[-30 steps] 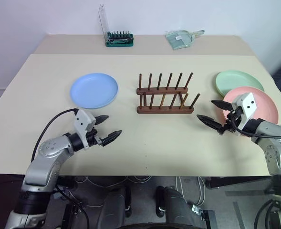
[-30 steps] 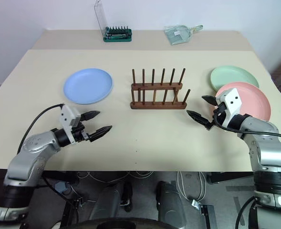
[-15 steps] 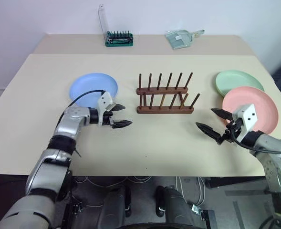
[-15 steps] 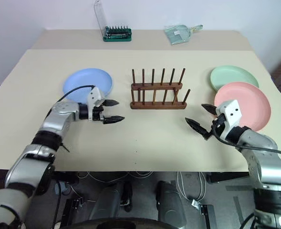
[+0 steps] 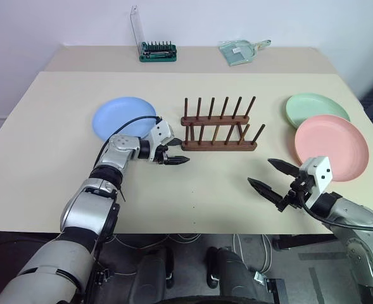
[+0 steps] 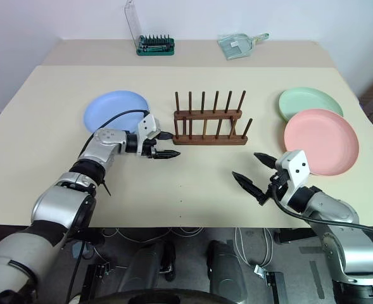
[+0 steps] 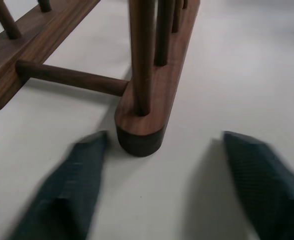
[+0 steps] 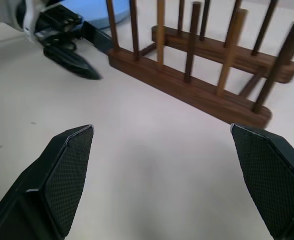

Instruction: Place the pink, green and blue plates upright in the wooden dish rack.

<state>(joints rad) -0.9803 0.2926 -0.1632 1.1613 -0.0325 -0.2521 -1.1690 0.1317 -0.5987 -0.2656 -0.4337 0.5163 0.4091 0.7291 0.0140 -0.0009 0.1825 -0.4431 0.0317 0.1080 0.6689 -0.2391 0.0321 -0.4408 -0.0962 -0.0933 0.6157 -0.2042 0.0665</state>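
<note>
The wooden dish rack point(image 5: 220, 125) is standing empty at the middle of the counter point(image 5: 59, 126), its pegs upright. The blue plate point(image 5: 120, 116) is lying flat to the rack's left. The green plate point(image 5: 313, 107) is lying flat to the rack's right, and the pink plate point(image 5: 332, 145) is lying just in front of it, overlapping its near edge.

The left end effector point(image 5: 173, 155) is pointing right at the left end of the rack's near rail, close to the counter surface. In the left wrist view its fingers point(image 7: 72, 185) are standing apart on either side of that rail end, touching nothing; the opening is moderate and nothing is held.

The right end effector point(image 5: 273, 179) is hovering over bare counter in front of the rack's right end, well short of the pink plate. Its jaws are spread wide and are gripping nothing.

A green bit case point(image 5: 159, 50) and a clear dustpan point(image 5: 240, 50) are sitting at the far edge.
</note>
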